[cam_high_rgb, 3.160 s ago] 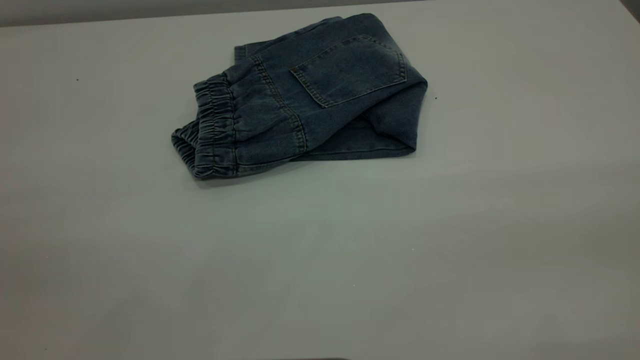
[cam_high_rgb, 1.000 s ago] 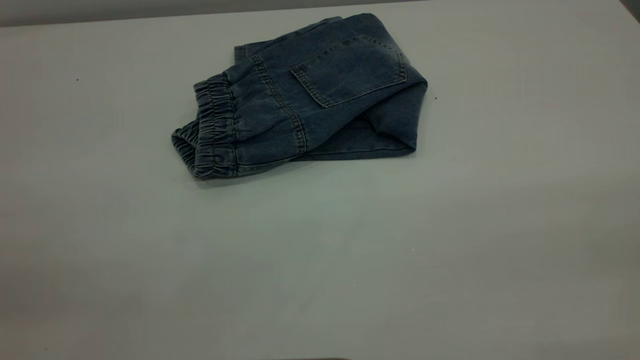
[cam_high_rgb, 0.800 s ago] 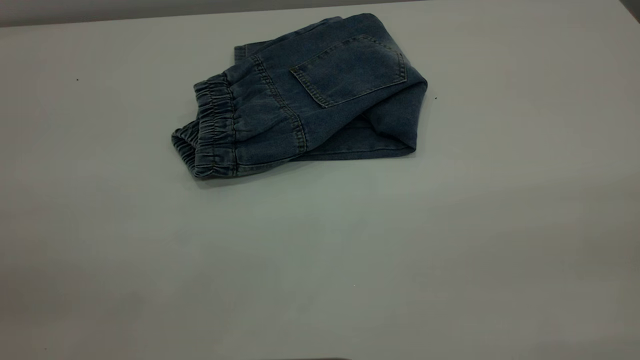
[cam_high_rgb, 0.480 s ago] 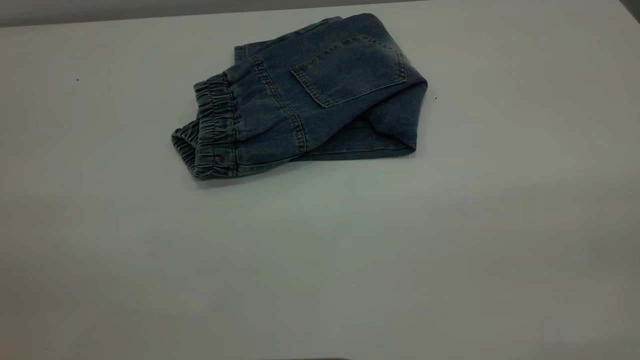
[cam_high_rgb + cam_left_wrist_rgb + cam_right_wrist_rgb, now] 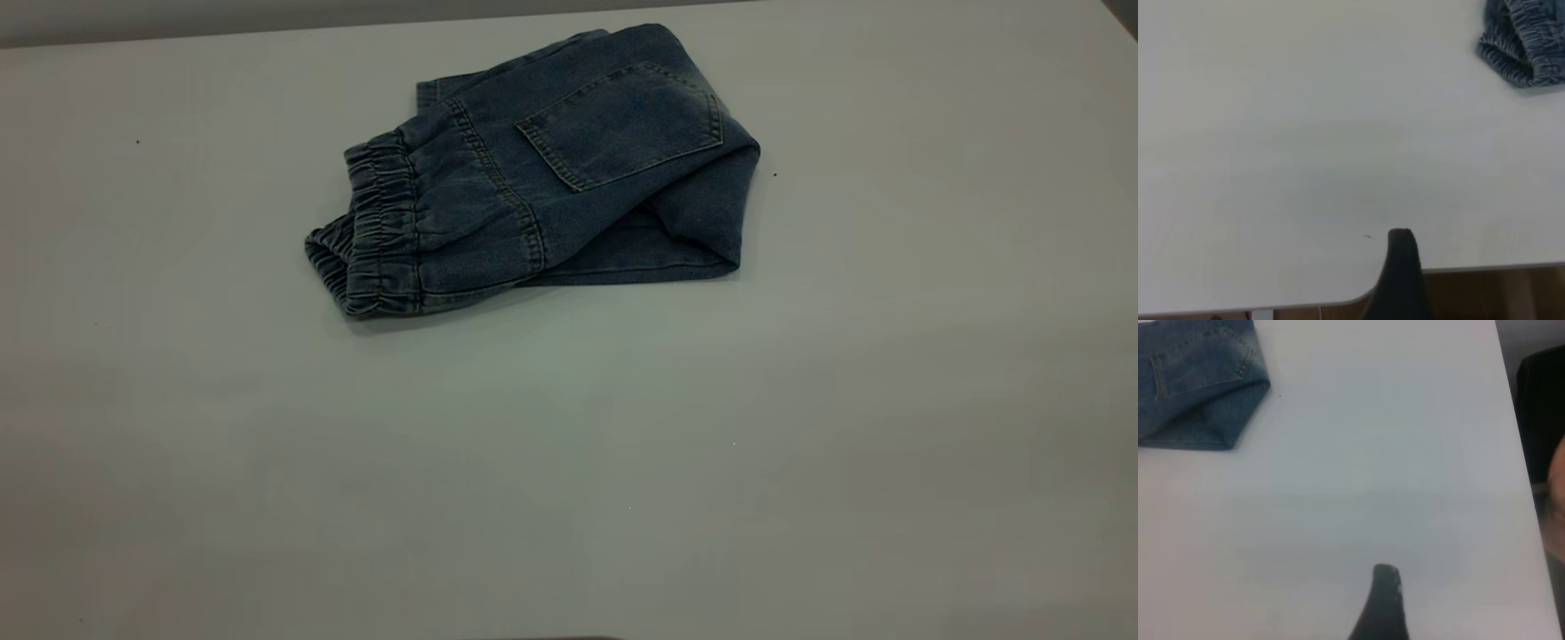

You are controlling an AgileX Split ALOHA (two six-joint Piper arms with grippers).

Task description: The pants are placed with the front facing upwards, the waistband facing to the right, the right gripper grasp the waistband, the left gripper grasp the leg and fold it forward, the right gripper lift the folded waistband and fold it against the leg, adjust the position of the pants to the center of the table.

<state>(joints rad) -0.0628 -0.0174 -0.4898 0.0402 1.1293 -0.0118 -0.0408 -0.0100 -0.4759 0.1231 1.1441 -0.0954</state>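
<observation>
The pants [image 5: 551,169] lie folded into a compact bundle on the far middle of the table [image 5: 569,462], a stitched patch pocket on top. The waistband [image 5: 378,231] is gathered at the bundle's left end. Neither gripper shows in the exterior view. In the left wrist view one black finger [image 5: 1401,267] of my left gripper [image 5: 1469,267] hangs over the table's edge, far from the waistband [image 5: 1525,47], with nothing beside it. In the right wrist view one black finger [image 5: 1385,600] of my right gripper [image 5: 1439,590] hovers over bare table, well away from the pants [image 5: 1198,380].
The table's edge [image 5: 1485,268] runs just by the left finger, with brown floor below it. Past the table's side edge [image 5: 1518,440] in the right wrist view stand a dark shape [image 5: 1541,407] and a bit of a person [image 5: 1558,480].
</observation>
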